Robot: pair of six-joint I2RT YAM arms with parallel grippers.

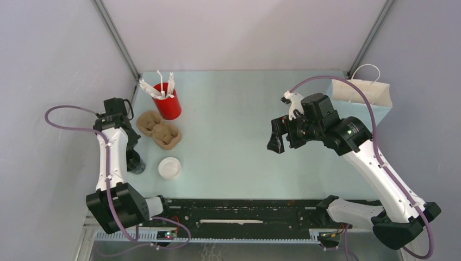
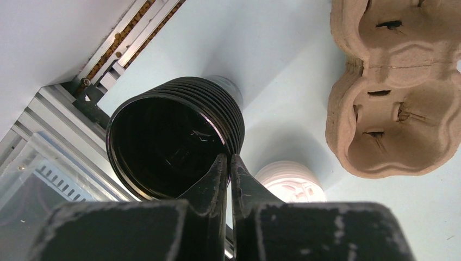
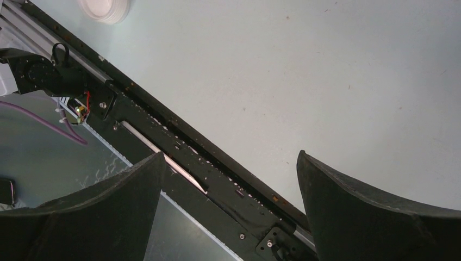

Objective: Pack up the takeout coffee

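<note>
The black ribbed cup (image 2: 174,147) has no lid on it, and its open mouth shows empty. My left gripper (image 2: 229,163) is shut on its rim, one finger inside and one outside. In the top view the cup (image 1: 135,162) is near the table's left edge under the left gripper (image 1: 130,153). I cannot tell if it rests on the table. The round white lid (image 1: 169,168) lies on the table just right of the cup and also shows in the left wrist view (image 2: 291,184). My right gripper (image 1: 276,140) hangs open and empty above mid-table, jaws wide apart (image 3: 231,157).
A brown pulp cup tray (image 1: 159,129) lies behind the lid, with a red cup of white straws (image 1: 168,103) behind it. A white paper bag (image 1: 363,91) stands at the back right corner. A black rail (image 3: 206,163) runs along the near table edge.
</note>
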